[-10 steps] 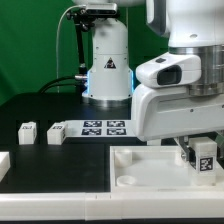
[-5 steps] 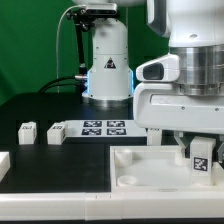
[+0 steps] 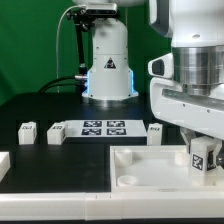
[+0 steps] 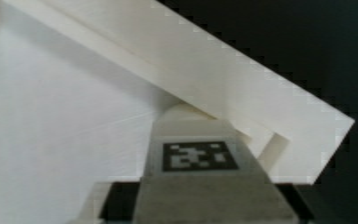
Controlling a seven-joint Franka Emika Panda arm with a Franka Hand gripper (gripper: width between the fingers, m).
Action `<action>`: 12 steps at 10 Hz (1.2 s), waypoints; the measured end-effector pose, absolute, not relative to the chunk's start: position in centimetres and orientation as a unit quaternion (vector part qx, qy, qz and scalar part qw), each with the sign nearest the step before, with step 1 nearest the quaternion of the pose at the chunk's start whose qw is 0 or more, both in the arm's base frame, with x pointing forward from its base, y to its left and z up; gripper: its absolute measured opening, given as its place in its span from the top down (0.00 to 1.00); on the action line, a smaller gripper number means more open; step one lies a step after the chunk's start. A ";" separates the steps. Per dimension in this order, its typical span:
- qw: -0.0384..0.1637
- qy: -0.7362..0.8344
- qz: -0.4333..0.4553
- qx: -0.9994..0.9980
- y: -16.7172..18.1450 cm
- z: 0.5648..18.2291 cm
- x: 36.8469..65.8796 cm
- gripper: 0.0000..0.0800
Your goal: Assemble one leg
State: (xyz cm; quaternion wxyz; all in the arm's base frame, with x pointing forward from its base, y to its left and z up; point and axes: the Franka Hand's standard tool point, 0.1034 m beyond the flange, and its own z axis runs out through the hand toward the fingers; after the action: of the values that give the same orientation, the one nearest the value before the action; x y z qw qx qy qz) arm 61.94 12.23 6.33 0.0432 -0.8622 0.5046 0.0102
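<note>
White plastic fills my wrist view: the leg (image 4: 201, 150) sits clamped between the jaws of the gripper (image 4: 197, 200), tag face toward the camera, with the tray piece (image 4: 87, 110) directly beneath it. In the exterior view I see the gripper (image 3: 203, 152) closed on the leg (image 3: 204, 158) over the tray piece (image 3: 150, 168), close to the front right corner of the tabletop as the exterior view shows it. The leg base stands in its corner socket.

Risks from this state:
- Misalignment. I judge the leg is being screwed into a round corner socket; if it sits off-centre it may ride on the socket lip and jam or tilt.
- Slip in the grasp. Downward pressure on a smooth plastic block could shift it between the fingers.
- Tray shift. Side load against the raised wall (image 4: 247, 80) could push the tray piece, which appears loose on the table.

Clearances: the raised wall runs close beside the leg in the wrist view, so lateral room is small on that side. Three further small blocks (image 3: 27, 132) (image 3: 56, 132) (image 3: 154, 132) stand toward the back, near the marker board (image 3: 104, 127), and are well apart from the gripper. The near socket (image 3: 128, 181) is open and unobstructed.
</note>
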 end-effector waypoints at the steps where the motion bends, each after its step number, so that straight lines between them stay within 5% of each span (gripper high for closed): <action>1: 0.044 0.503 0.011 -0.863 12.3 6.3 61.9 0.64; 3: 0.044 0.484 0.010 -0.874 12.3 6.3 61.9 0.26; 12: 0.038 0.054 -0.012 -0.998 12.9 6.4 61.9 0.19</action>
State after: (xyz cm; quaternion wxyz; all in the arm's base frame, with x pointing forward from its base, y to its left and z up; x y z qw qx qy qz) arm 61.89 12.93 6.42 0.0382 -0.9977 0.0543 -0.0115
